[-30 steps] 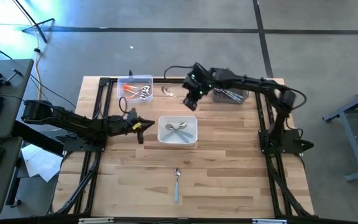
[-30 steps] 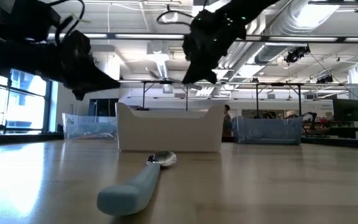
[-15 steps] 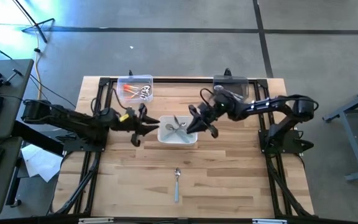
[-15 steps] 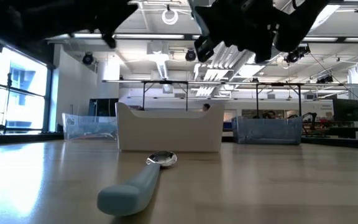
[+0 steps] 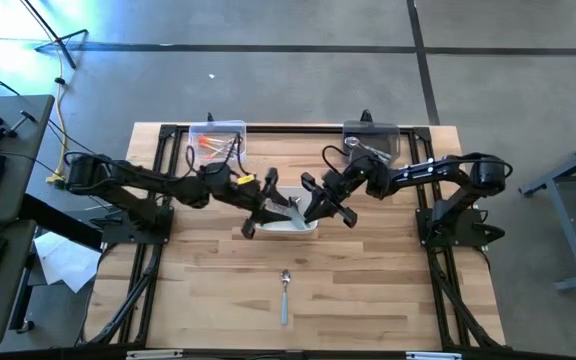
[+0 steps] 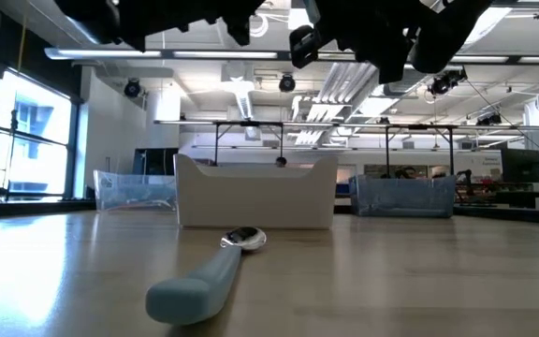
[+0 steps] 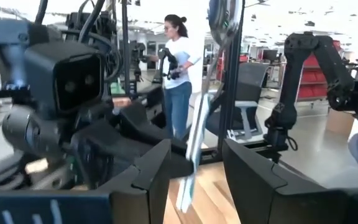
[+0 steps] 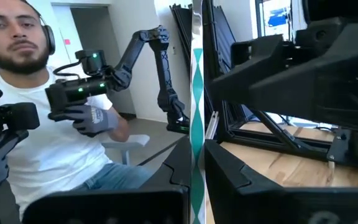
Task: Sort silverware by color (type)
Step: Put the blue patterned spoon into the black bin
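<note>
My right gripper (image 5: 315,207) is shut on a teal-and-white-handled spoon (image 7: 197,134) above the white middle bin (image 5: 303,226). The spoon's bowl (image 7: 224,20) stands away from the fingers. My left gripper (image 5: 268,207) has reached in from the left and is open. Its fingers (image 7: 156,169) stand on either side of the spoon's handle, with a gap on each side. A light-blue-handled spoon (image 5: 284,292) lies flat on the table near the front edge, its bowl toward the bin (image 6: 244,240). My right gripper pinches the spoon's handle (image 8: 196,146) between its two fingers, seen edge-on as a thin strip that runs on past the fingertips. It comes at the spoon from the table's right. The spoon is lifted clear above the white bin.
A clear bin (image 5: 218,143) with orange-handled spoons stands at the far left. A grey bin (image 5: 371,147) with silver spoons stands at the far right. Bare wood lies around the blue spoon. People show in the room beyond the table.
My right gripper has carried the teal-and-white-handled spoon from near the far edge to above the white bin. My left gripper has moved toward the table's right, up to the spoon, and has opened around its handle.
</note>
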Controlling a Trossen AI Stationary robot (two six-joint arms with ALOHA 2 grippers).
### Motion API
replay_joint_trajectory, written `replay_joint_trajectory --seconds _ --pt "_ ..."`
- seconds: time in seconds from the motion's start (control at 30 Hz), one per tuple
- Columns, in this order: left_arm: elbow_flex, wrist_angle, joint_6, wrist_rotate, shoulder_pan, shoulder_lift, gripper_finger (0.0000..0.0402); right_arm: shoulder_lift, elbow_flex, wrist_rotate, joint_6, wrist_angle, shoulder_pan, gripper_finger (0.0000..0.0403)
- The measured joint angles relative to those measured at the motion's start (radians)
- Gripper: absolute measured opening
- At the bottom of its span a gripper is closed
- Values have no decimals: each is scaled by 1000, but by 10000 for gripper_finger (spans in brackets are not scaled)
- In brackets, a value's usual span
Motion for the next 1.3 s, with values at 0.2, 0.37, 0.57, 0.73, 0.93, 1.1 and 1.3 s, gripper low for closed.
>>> replay_joint_trajectory --seconds 0.2,0.37,0.57,0.73,0.93,1.1,1.3 --pt "70 2 21 0 0 60 136 0 0 11 0 -8 0 14" --pt "117 3 39 56 0 94 135 0 0 45 0 -25 -1 14" --pt "131 2 40 59 2 104 84 0 0 49 0 -42 -2 14" --pt "131 1 19 78 22 100 13 0 1 55 8 -66 -26 25" --pt "130 -1 -53 57 57 83 8 -11 1 161 11 -151 -75 79" --pt "130 -2 -69 15 87 80 8 -130 0 328 -114 -402 -109 137" --pt "110 13 -75 -171 104 80 7 -355 0 868 -252 -796 -77 190"
